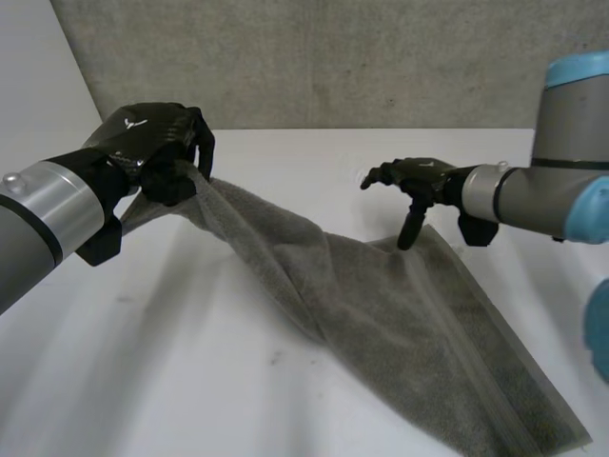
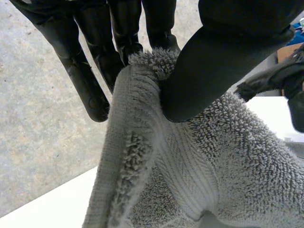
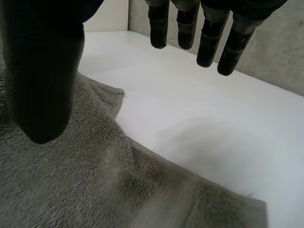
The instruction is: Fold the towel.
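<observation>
A grey towel (image 1: 400, 324) stretches from the upper left down to the table's near right. My left hand (image 1: 157, 148) holds one corner of it lifted off the table; in the left wrist view the thumb (image 2: 213, 71) pinches the towel's corner (image 2: 142, 95) against the fingers. My right hand (image 1: 419, 186) hovers open just above the towel's far edge, thumb pointing down at the cloth. In the right wrist view its thumb (image 3: 40, 71) hangs over the towel (image 3: 71, 180) and its fingers (image 3: 209, 33) are spread above bare table.
The white table (image 1: 190, 362) lies bare to the left of and in front of the towel. A grey wall (image 1: 333, 57) stands behind the table's far edge. The towel's lower end reaches the table's near right.
</observation>
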